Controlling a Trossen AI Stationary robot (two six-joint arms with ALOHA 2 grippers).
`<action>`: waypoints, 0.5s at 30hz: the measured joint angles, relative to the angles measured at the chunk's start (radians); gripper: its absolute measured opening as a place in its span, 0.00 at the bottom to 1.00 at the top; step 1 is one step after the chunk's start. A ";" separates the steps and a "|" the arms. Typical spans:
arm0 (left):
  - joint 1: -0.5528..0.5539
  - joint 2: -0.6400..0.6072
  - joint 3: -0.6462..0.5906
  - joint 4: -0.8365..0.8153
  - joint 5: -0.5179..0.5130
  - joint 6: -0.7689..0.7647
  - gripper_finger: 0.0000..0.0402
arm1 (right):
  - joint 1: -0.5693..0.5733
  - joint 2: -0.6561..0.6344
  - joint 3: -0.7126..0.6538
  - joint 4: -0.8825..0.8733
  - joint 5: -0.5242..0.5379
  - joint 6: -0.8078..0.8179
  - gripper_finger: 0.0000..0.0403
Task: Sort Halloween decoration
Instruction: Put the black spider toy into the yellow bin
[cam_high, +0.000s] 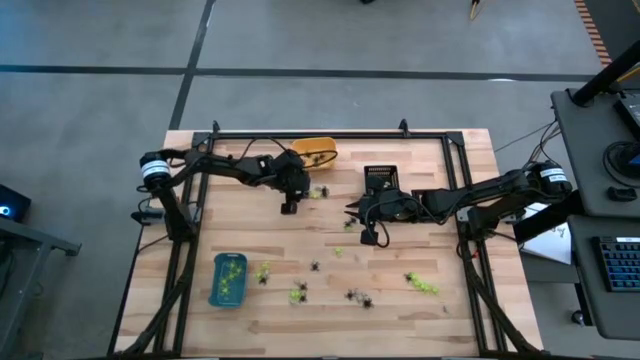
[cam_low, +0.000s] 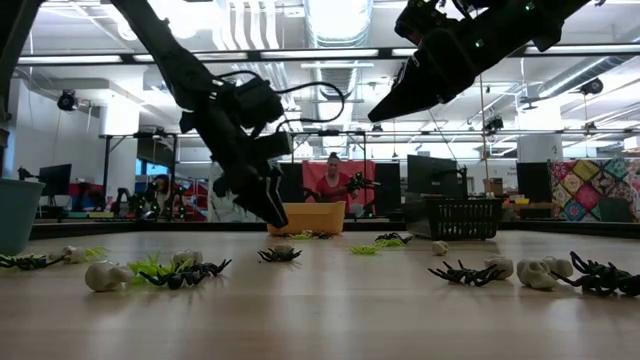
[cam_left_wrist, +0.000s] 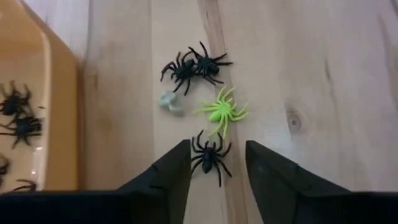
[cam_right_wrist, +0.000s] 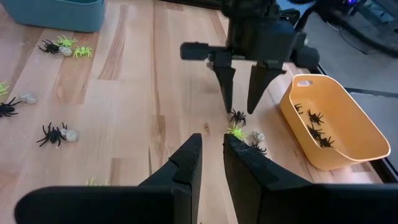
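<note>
Halloween decoration (cam_high: 355, 296) mostly lies scattered on your table (cam_high: 420, 320); some spiders are in the orange tray (cam_high: 318, 150), green ones in the blue tray (cam_high: 228, 279). Your left gripper (cam_left_wrist: 214, 163) straddles a black spider (cam_left_wrist: 209, 157), fingers apart; right gripper (cam_right_wrist: 211, 155) hovers empty, parted.

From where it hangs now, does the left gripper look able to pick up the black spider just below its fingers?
Probably yes. The left gripper is open, its fingers straddling the black spider, nothing between them. The lime-green spider lies very close beyond it, apparently clear of the fingers, so closing should catch only the black one.
</note>
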 joint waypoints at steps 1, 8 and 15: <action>0.000 0.008 -0.002 0.006 -0.002 0.000 0.36 | 0.000 0.000 0.000 0.000 -0.001 0.000 0.15; 0.022 0.024 -0.006 0.020 -0.013 0.016 0.38 | 0.000 0.000 0.000 0.000 -0.002 0.007 0.15; 0.039 0.027 -0.029 0.032 -0.009 0.023 0.38 | 0.000 0.000 -0.001 0.000 -0.002 0.007 0.15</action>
